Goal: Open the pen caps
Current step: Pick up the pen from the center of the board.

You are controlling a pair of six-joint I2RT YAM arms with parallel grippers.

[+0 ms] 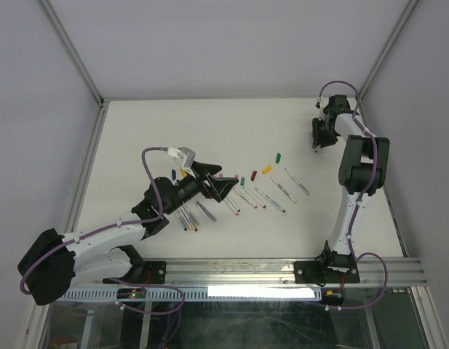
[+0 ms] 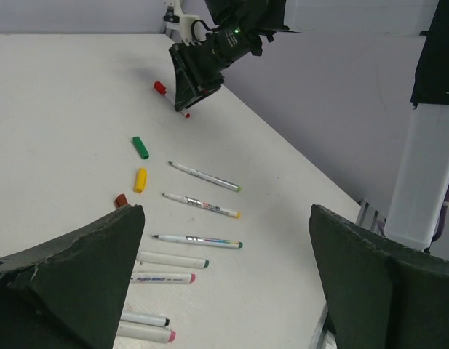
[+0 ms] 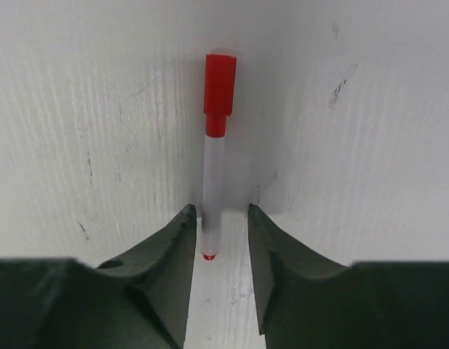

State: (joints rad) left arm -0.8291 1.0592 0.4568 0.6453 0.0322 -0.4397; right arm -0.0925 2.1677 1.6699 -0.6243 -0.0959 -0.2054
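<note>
A pen (image 3: 214,171) with a red cap (image 3: 220,81) on it lies on the white table at the far right. My right gripper (image 3: 220,212) is lowered over the pen's tail end, one finger on each side, closing, with a thin gap on the right. In the left wrist view the right gripper (image 2: 196,89) stands over the pen's white tail end. My left gripper (image 2: 225,233) hangs wide open and empty above the row of pens (image 1: 246,198) mid-table. Loose caps lie beyond it: green (image 2: 140,147), yellow (image 2: 140,179), dark red (image 2: 121,200).
Several uncapped and capped pens (image 2: 199,241) lie side by side under the left gripper. More pens (image 1: 189,218) lie near the left arm, with a blue cap (image 1: 173,174) close by. The metal frame rail (image 1: 282,270) runs along the near edge.
</note>
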